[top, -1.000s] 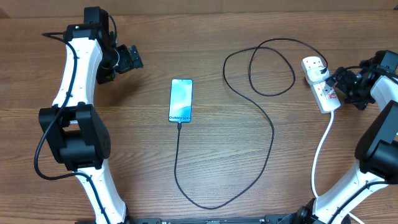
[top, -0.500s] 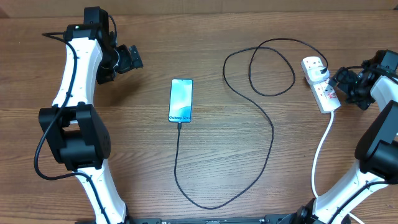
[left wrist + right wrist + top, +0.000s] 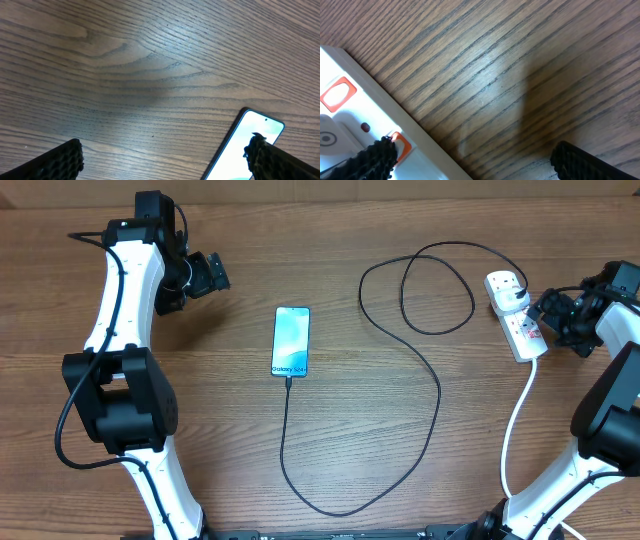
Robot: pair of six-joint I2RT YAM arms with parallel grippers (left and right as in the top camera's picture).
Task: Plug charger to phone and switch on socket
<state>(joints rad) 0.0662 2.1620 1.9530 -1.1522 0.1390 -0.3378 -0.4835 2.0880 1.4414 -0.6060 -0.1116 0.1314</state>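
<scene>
So the only thing shifting since a second ago is the right gripper (image 3: 547, 308); it's edging a hair rightward off the socket (image 3: 517, 320), while the left gripper (image 3: 212, 273), the phone (image 3: 291, 340) and the charger (image 3: 437, 395) aren't budging.

Both sets of jaws are standing spread wide and gripping nothing; each wrist view is showing bare wood between the fingertips.

The phone is lying just left of centre in the overhead frame. The charger's tip is meeting its bottom edge, so I'm reading the plugging part as done. The cable is looping down, back up and over to a white plug head (image 3: 510, 290) sitting in the socket's upper outlet, at the upper right edge.

That's leaving the switch, I'm guessing; I can't tell if it's on. The red switches (image 3: 337, 93) are showing at the left edge of the right wrist view, one almost under the left fingertip. If I were doing it, I'd be picking the switch beside the occupied outlet and pushing straight down with one fingertip; any sideways shove is probably going to skid the light strip. I'd also be staying clear of the plug head.

Writing: the phone screen is showing "Galaxy S24" near its lower end; there's a red mark on the socket, too tiny to read.
</scene>
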